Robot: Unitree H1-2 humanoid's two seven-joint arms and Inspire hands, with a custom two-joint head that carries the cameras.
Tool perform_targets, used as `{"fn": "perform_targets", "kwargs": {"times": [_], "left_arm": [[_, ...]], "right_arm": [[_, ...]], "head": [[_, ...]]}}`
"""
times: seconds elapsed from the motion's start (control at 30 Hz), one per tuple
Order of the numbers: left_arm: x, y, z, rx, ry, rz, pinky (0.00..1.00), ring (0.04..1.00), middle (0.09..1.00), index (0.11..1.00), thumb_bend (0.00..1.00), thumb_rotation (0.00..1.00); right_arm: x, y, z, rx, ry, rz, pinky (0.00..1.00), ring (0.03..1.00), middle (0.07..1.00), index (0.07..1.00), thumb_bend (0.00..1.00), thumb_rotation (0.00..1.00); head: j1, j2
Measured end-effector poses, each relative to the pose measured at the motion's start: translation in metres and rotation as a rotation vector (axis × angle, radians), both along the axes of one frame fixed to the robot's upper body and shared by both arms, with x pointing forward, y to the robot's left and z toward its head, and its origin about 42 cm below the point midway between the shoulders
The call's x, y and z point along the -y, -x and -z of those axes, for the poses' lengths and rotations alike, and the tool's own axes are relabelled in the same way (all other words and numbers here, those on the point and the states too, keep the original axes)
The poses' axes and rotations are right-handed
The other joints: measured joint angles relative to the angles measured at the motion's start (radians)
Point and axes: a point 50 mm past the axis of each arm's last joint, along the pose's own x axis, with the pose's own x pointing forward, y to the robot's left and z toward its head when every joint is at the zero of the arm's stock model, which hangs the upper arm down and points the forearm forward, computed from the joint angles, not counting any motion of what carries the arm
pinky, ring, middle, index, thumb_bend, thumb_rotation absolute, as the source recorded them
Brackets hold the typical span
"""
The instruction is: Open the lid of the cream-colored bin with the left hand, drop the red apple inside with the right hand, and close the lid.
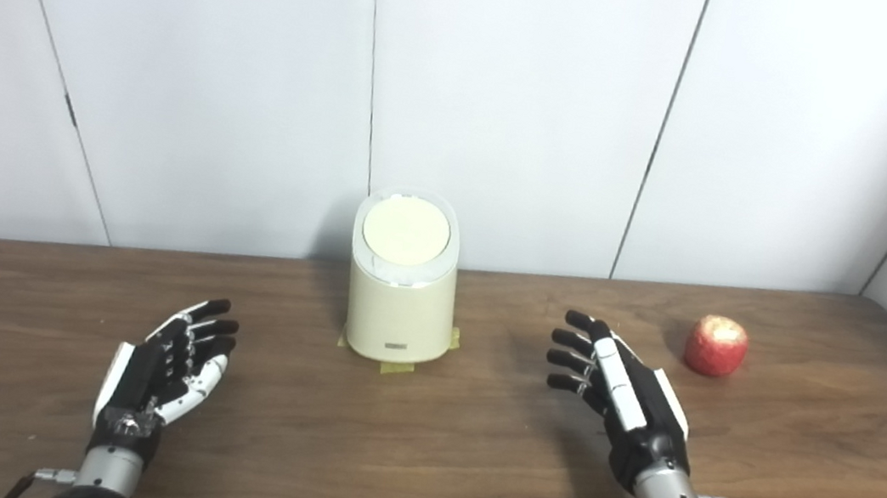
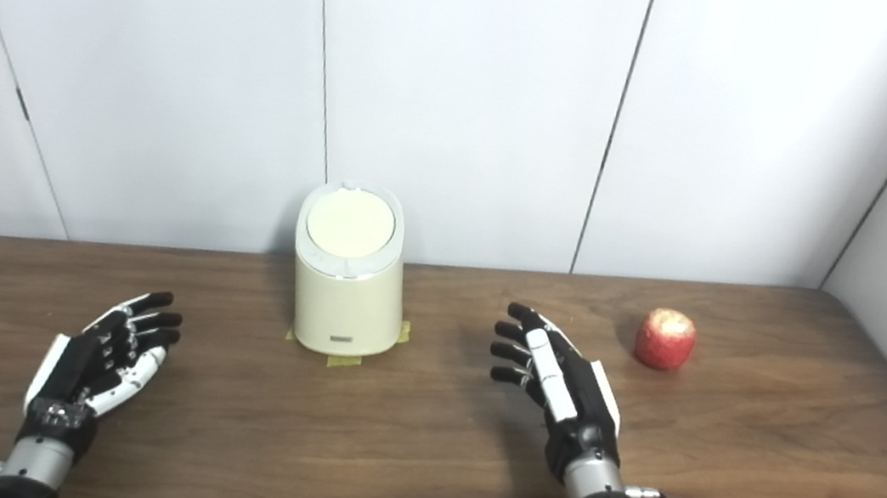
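Two empty hands, left hand (image 1: 158, 370), right hand (image 1: 630, 394), bin (image 1: 398, 312) lid (image 1: 405, 231) closed, apple (image 1: 715, 346) on table (image 1: 415, 468)

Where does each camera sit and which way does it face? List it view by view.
Left eye view: on the head, looking forward and down over the table toward the wall; both forearms enter from below, left hand and right hand open.
Right eye view: beside it, a little to the right, facing the same way; the same arms show.
Shared: closed cream-colored bin on tape, red apple, both hands.
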Motion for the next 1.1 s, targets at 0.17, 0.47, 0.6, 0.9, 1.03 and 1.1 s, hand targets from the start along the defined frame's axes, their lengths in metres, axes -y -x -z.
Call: {"fn": "perform_targets", "kwargs": {"times": [0.17, 0.47, 0.6, 0.9, 1.03, 1.1], "left_arm": [[0.0, 0.0, -0.0002, 0.0, 0.001, 0.0, 0.78, 0.741, 0.746, 0.81, 0.25, 0.14], [0.0, 0.0, -0.0001, 0.001, 0.0, 0.0, 0.78, 0.741, 0.748, 0.817, 0.25, 0.15], [-0.0001, 0.0, -0.0001, 0.002, 0.0, -0.001, 0.77, 0.739, 0.748, 0.816, 0.25, 0.15], [-0.0002, -0.0001, -0.0002, 0.005, 0.004, -0.001, 0.76, 0.74, 0.752, 0.821, 0.26, 0.19], [-0.0004, -0.0001, -0.0002, 0.007, 0.006, 0.0, 0.76, 0.741, 0.754, 0.821, 0.25, 0.2], [-0.0003, -0.0001, -0.0002, 0.007, 0.005, 0.0, 0.77, 0.745, 0.755, 0.822, 0.26, 0.22]], "right_arm": [[0.0001, 0.0, 0.0, -0.001, -0.001, 0.0, 0.64, 0.735, 0.758, 0.779, 0.42, 0.77], [0.0003, 0.0001, -0.0004, 0.0, -0.001, 0.001, 0.64, 0.736, 0.759, 0.781, 0.42, 0.78], [0.0004, 0.0001, -0.0004, 0.0, -0.001, 0.001, 0.64, 0.736, 0.76, 0.783, 0.41, 0.78], [0.0014, 0.0, -0.0003, 0.0, -0.001, 0.001, 0.64, 0.735, 0.76, 0.782, 0.42, 0.78], [0.0018, 0.0, -0.0004, 0.0, 0.0, 0.002, 0.64, 0.734, 0.757, 0.779, 0.42, 0.78], [0.0019, 0.0, -0.0002, 0.0, 0.0, 0.002, 0.64, 0.735, 0.757, 0.781, 0.42, 0.78]], "head": [[0.0, 0.0], [0.002, -0.009], [0.002, -0.009], [0.0, -0.009], [0.002, -0.009], [0.002, -0.011]]}}
